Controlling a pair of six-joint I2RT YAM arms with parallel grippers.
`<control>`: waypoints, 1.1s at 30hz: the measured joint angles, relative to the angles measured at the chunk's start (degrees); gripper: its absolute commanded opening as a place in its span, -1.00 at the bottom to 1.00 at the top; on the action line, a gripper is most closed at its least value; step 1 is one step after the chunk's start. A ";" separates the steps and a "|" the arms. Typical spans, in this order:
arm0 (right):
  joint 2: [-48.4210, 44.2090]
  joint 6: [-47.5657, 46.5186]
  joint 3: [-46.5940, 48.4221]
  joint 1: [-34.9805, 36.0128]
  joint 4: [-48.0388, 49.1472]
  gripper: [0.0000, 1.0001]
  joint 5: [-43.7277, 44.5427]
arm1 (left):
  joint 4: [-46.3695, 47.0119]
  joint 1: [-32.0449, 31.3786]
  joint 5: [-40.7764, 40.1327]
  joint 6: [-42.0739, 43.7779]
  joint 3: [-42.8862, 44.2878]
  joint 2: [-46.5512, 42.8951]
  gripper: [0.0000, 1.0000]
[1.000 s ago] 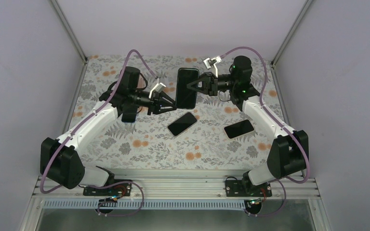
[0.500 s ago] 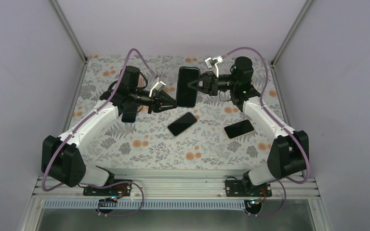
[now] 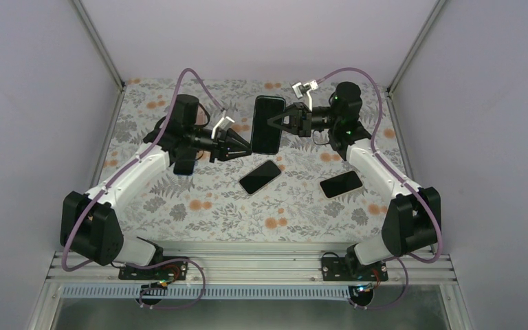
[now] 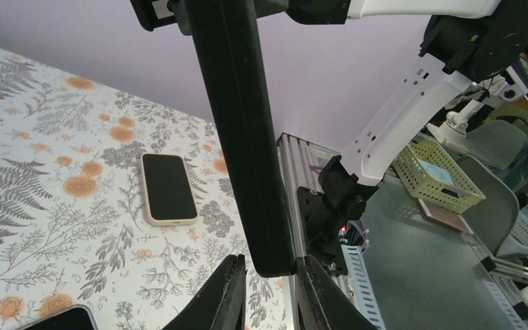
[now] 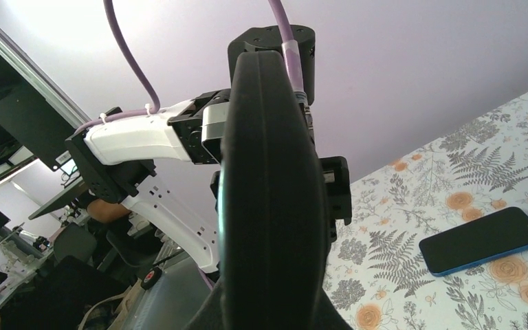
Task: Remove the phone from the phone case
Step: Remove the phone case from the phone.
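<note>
— Where is the dark glass-fronted phone (image 3: 267, 127) to be found?

— It is seen raised off the floral-patterned table (image 3: 213, 206), stood upright on its short end between the two arms, and seated in the black rubbery phone case (image 4: 247, 137). No part of it is seen pulled out of the case.

— How is it held?

— The right gripper (image 3: 273, 124) is clenched on the right long edge of the phone case, about halfway up. The left gripper (image 3: 243, 147) is set at the lower left corner. In the left wrist view the bottom edge of the case is between its two fingers (image 4: 228, 295), but a gap is seen between the left finger and the case, so no grasp on the phone case is read there.

— What else is shown on the table?

— A black flat phone is laid face up just below the raised one. A second phone in a cream case (image 3: 341, 183) is laid to its right, apart from it, near the right arm.
</note>
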 measured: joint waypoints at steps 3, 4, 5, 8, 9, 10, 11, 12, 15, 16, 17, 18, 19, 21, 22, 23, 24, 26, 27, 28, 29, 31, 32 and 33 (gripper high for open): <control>-0.02 0.13 0.00 0.07 0.22 -0.92 -0.20 | 0.68 0.20 0.87 -0.24 -0.22 0.20 -0.64; -0.02 0.13 0.00 0.07 0.26 -0.92 -0.20 | 0.81 0.28 1.18 -0.44 -0.26 0.35 -0.64; -0.02 0.11 0.00 0.07 0.31 -0.92 -0.17 | 0.98 0.35 1.55 -0.63 -0.31 0.59 -0.64; -0.02 0.09 -0.13 0.07 0.28 -0.92 -0.11 | 1.46 0.55 2.40 -1.14 -0.39 1.18 -0.64; -0.02 0.07 -0.15 0.07 0.28 -0.92 -0.04 | 1.75 0.63 2.71 -1.29 -0.39 1.40 -0.64; -0.02 0.07 -0.17 0.07 0.31 -0.92 0.00 | 1.90 0.68 2.95 -1.38 -0.39 1.51 -0.64; -0.02 0.07 -0.17 0.07 0.31 -0.92 0.00 | 2.01 0.70 3.10 -1.49 -0.39 1.64 -0.64; -0.02 0.04 -0.17 0.07 0.31 -0.92 0.00 | 2.08 0.70 3.19 -1.57 -0.39 1.73 -0.64; -0.02 0.04 -0.20 0.07 0.33 -0.92 0.00 | 2.47 0.74 3.52 -2.03 -0.42 1.81 -0.64; -0.02 0.04 -0.20 0.07 0.37 -0.92 0.00 | 2.51 0.81 3.56 -2.16 -0.44 1.81 -0.64; -0.04 0.04 -0.20 0.07 0.39 -0.92 0.04 | 2.75 0.87 3.69 -2.34 -0.48 1.81 -0.64; -0.04 0.04 -0.20 0.07 0.39 -0.92 0.11 | 2.91 0.94 3.78 -2.40 -0.50 1.84 -0.64; -0.04 0.04 -0.20 0.07 0.39 -0.92 0.15 | 3.04 0.96 3.89 -2.51 -0.52 1.88 -0.64; -0.11 0.04 -0.20 0.07 0.39 -0.92 0.15 | 3.34 1.01 4.13 -2.58 -0.61 1.97 -0.64; -0.13 0.02 -0.20 0.07 0.37 -0.92 0.15 | 3.48 1.03 4.33 -2.60 -0.68 2.01 -0.64; -0.13 0.00 -0.20 0.09 0.37 -0.92 0.15 | 3.67 1.03 4.44 -2.62 -0.79 2.01 -0.64; -0.13 0.02 -0.20 0.11 0.37 -0.92 0.15 | 3.76 1.05 4.46 -2.64 -0.87 2.03 -0.64; -0.13 -0.04 -0.20 0.20 0.37 -0.92 0.17 | 3.91 1.11 4.61 -2.71 -0.94 2.03 -0.64; -0.13 -0.04 -0.20 0.24 0.37 -0.92 0.17 | 4.02 1.18 4.72 -2.73 -1.01 2.01 -0.64; -0.13 -0.09 -0.20 0.28 0.37 -0.92 0.20 | 4.22 1.25 4.87 -2.78 -1.14 2.01 -0.63; -0.15 -0.11 -0.20 0.31 0.37 -0.92 0.20 | 4.35 1.29 5.03 -2.80 -1.29 2.01 -0.63; -0.15 -0.11 -0.20 0.33 0.11 -0.92 0.04 | 4.57 1.46 4.87 -2.97 -1.66 2.01 -0.62; -0.31 -0.35 -0.20 0.33 -0.17 -0.92 -0.37 | 4.59 1.70 4.48 -3.02 -1.84 2.05 -0.62; -0.50 -0.68 -0.20 0.44 -0.48 -0.92 -0.37 | 4.61 1.92 4.42 -3.10 -2.03 2.14 -0.61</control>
